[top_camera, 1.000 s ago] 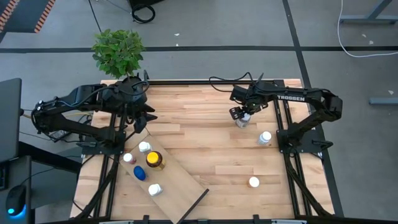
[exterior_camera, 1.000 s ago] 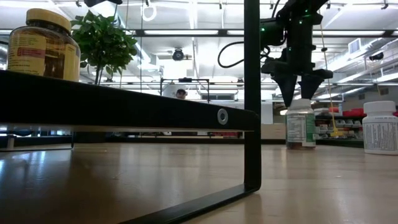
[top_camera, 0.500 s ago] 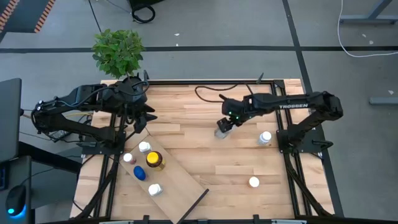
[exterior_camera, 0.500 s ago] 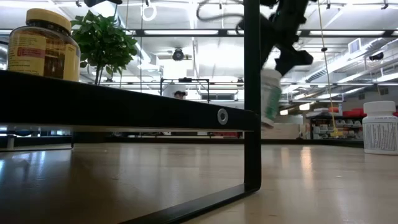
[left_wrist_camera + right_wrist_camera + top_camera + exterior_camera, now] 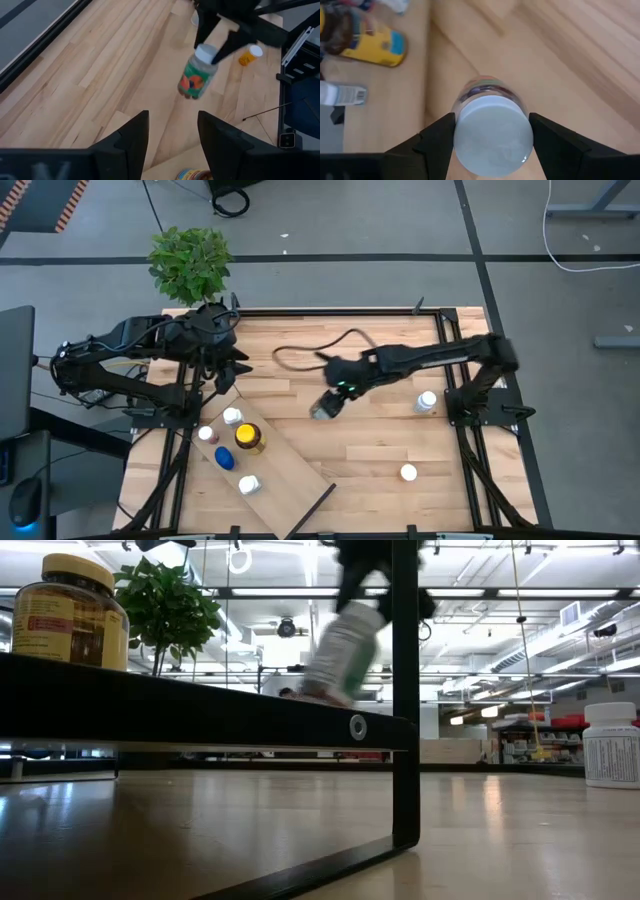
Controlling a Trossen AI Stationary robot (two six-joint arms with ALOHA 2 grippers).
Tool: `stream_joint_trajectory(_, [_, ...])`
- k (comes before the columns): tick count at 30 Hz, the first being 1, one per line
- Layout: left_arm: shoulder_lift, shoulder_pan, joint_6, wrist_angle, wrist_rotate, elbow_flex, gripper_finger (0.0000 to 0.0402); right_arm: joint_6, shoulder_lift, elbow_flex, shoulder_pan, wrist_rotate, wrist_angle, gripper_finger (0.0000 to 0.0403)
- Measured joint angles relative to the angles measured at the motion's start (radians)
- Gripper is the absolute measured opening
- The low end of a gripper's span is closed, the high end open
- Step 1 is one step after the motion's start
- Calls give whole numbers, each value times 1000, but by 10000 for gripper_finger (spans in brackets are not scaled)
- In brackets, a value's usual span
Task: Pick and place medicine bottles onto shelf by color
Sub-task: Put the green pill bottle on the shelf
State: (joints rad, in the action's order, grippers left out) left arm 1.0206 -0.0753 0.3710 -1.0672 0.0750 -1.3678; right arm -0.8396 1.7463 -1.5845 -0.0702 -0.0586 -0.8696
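Right end effector (image 5: 326, 404) grips white-capped bottle (image 5: 196, 73), seemingly tilted, cap uppermost.

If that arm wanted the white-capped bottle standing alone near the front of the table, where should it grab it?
Probably by the cap, coming straight down from above. The bottle stands upright on the table with open wood all around, so its round white cap offers two clear opposite sides. The right pincer holds its present bottle in the same way, by the cap.

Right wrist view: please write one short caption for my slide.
Right gripper holds a white-capped bottle above the wooden table, heading toward the shelf.
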Motion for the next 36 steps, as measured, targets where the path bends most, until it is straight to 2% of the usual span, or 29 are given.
stream_joint_trajectory(8, [0,0,0,-57,0,0,178,106,301,-515,-38,4,-286,249])
stream_joint_trajectory(13, [0,0,0,-71,8,0,175,105,437,-759,-73,6,-314,249])
stream_joint_trajectory(16, [-1,0,-18,-70,10,0,177,66,464,-755,-100,12,-269,249])
stream_joint_trajectory(20, [-16,1,-49,-68,-1,0,176,30,491,-749,-143,7,-301,249])
stream_joint_trajectory(26, [-41,1,-92,-58,-1,-1,173,30,503,-749,-213,-55,-265,249])
stream_joint_trajectory(30, [-41,1,-91,-59,-1,-1,177,70,503,-749,-251,-100,-213,249])
stream_joint_trajectory(36, [-41,1,-45,-59,-1,-1,174,154,501,-732,-277,-101,-179,249])
